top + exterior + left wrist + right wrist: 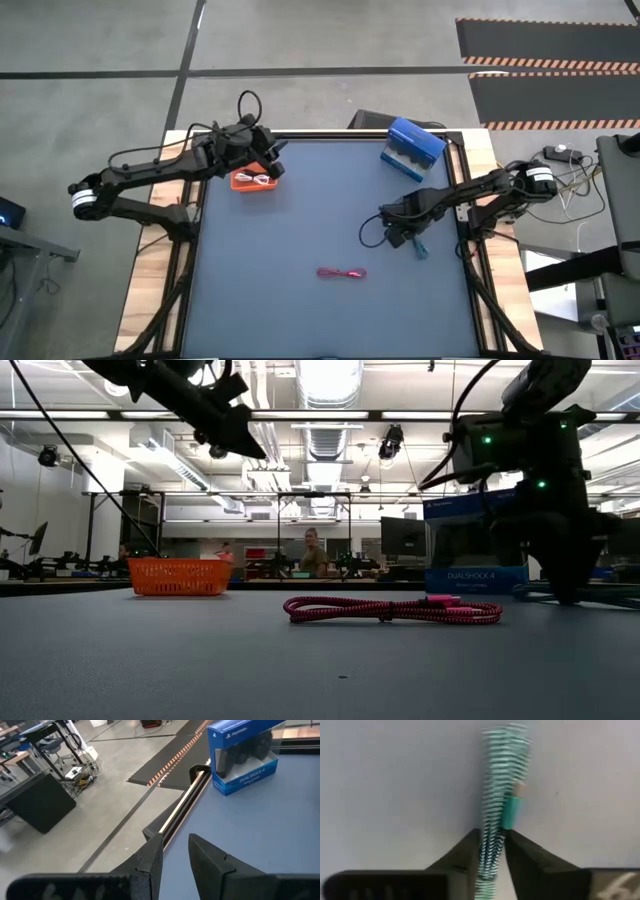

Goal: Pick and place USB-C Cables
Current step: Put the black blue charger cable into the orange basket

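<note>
From the high view I see the left gripper (272,158) in the upper left part of the frame, hanging over the orange tray (240,184), where a white cable (262,179) lies inside. The right gripper (408,232) sits right of centre, low over the mat, with the teal cable (420,247) just below it in the picture. The red-pink cable (341,272) lies alone on the blue-grey table (280,300), lower centre, well apart from both arms. The blue box (411,148) stands at the upper right.

In the low view the red-pink cable (392,609) stretches flat across the middle, the orange tray (179,576) is at the left, and the blue box (474,550) stands at the right, partly behind the right arm, which reaches down to the table at the right edge.

In the left wrist view my left gripper (176,857) holds nothing; its fingers stand a narrow gap apart, with the blue box (242,755) at the upper right.

In the right wrist view the right gripper (491,851) has closed its fingers on the teal cable (499,800), which runs up the middle of the frame.
</note>
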Controlling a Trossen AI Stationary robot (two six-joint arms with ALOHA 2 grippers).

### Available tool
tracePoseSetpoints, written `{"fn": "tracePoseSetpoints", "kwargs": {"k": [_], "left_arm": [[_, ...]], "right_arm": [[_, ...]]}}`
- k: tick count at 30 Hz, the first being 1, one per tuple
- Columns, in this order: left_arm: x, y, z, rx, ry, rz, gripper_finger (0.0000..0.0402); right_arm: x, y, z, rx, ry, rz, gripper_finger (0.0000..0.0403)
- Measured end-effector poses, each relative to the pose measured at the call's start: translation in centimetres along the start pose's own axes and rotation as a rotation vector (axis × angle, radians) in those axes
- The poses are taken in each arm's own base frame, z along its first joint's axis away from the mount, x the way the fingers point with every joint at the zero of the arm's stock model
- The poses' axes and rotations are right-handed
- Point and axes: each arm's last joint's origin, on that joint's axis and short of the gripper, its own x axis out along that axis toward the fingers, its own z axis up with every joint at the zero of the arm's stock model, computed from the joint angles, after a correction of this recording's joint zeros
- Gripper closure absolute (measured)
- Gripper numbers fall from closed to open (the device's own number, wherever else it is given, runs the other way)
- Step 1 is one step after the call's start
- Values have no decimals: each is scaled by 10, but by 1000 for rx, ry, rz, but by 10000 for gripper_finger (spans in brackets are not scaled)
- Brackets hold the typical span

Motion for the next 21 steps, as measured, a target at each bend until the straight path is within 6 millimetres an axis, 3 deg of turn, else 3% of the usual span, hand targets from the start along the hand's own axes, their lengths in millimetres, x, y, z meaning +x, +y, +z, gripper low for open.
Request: {"fn": "tracePoseSetpoints", "kwargs": {"k": [5, 15, 21], "left_arm": [[-2, -1, 2, -4, -16, -5, 324], [-7, -20, 6, -31, -50, -155, 324], [-12, -33, 9, -36, -74, -252, 324]], "right_arm": [[-5, -1, -1, -3, -18, 29, 381], [-40, -6, -4, -106, -189, 214, 380], [-68, -2, 2, -224, -503, 404, 381]]}}
